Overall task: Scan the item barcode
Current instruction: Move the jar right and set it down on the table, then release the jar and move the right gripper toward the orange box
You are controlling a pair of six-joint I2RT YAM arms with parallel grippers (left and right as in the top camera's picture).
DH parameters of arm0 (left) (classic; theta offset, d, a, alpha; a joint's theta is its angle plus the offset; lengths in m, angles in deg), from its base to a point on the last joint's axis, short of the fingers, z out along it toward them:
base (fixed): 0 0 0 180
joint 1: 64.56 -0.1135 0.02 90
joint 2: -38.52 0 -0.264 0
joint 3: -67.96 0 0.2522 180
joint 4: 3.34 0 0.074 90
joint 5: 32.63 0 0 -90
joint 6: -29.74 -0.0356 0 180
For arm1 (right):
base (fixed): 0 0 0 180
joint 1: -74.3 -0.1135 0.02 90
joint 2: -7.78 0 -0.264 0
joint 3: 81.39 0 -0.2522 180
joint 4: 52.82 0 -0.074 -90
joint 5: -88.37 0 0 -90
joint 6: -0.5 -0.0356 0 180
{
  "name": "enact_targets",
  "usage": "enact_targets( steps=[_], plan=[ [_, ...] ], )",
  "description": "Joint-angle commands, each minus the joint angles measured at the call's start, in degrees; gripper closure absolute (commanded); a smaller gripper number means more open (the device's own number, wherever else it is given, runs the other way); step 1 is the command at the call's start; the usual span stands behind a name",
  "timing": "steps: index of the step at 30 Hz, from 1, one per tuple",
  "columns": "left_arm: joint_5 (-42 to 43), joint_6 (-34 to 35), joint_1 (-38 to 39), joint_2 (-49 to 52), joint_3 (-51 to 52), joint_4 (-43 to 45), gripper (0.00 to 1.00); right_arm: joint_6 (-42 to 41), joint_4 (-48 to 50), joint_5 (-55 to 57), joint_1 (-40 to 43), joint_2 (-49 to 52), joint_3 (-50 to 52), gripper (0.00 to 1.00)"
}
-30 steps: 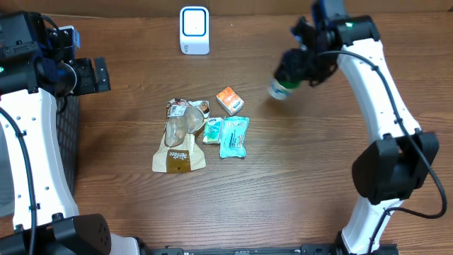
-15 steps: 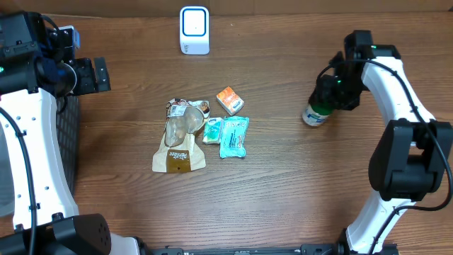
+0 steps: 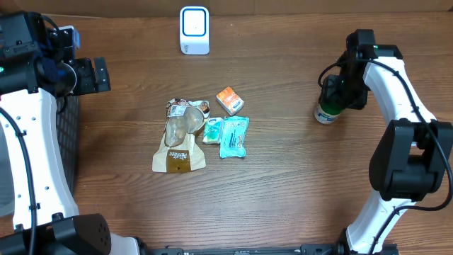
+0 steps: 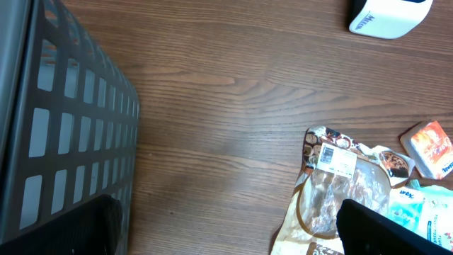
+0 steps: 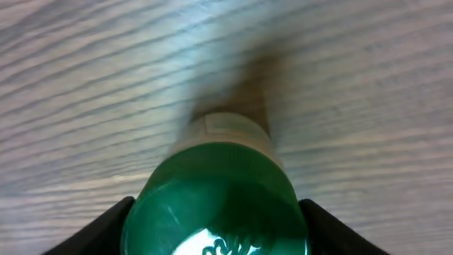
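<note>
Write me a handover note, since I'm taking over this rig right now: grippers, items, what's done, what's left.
Left gripper: open, empty, near the black basket.
Right gripper: around the green-capped bottle at the table's right side; gripping or released, cannot tell.
White scanner: far edge, middle.
Centre pile: brown pouch, orange packet, teal packets, untouched.
Done: the bottle's scan cannot be confirmed. Left: probably the pile items.

Bare desk (image 3: 283, 184) lay left of the right end effector (image 3: 330, 106). Farther left, packets (image 3: 185, 138) and a scanner (image 3: 194, 30) stood.
</note>
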Motion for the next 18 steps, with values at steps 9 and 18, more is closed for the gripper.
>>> enact_targets(
  steps=[9,18],
  plan=[
    [0.0,-1.5,-0.2,0.2,-0.7,0.0,0.0,-0.6,-4.8,1.7,0.2,-0.5,-3.4,0.0],
    [0.0,-1.5,-0.2,0.2,-0.7,0.0,0.01,-0.6,-11.1,-2.5,-3.6,-0.5,-22.8,0.0]
  ],
)
